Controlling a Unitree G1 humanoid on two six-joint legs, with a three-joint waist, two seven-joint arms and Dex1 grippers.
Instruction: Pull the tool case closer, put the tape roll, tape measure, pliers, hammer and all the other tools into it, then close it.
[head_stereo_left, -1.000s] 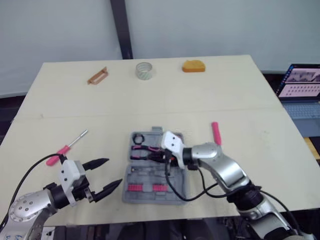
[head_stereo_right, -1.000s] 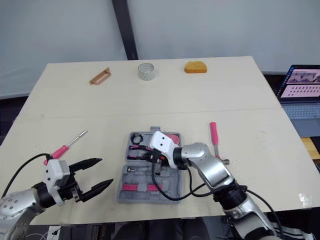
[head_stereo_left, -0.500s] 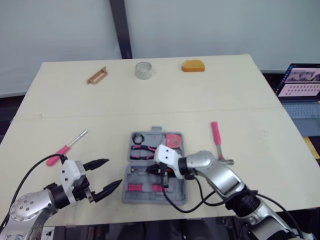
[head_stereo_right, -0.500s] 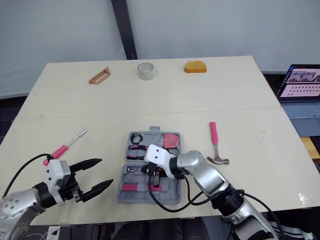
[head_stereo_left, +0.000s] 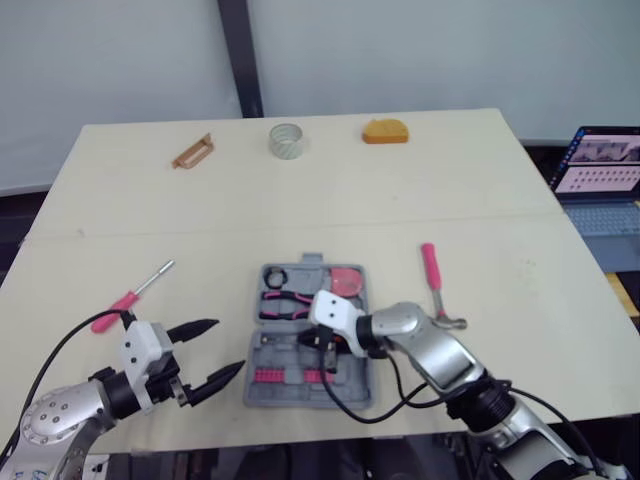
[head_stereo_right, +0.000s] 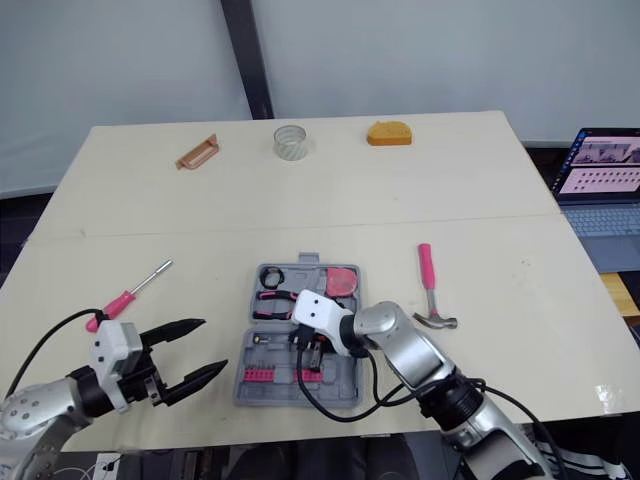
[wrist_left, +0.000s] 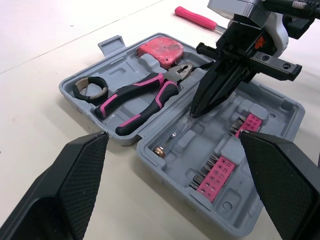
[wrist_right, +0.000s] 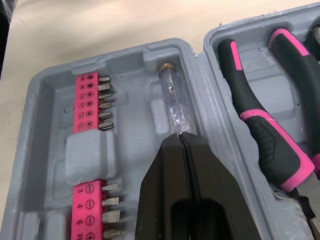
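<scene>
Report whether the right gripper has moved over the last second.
Yes. Against the tool case, the right gripper has come toward the robot, from over the pliers in the far half to the near half, fingers shut.

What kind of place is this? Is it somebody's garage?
Probably not a garage. It looks more like a test room or lab: a big plain table with an open tool case, a laptop off to the side, and a bare pale backdrop behind.
</scene>
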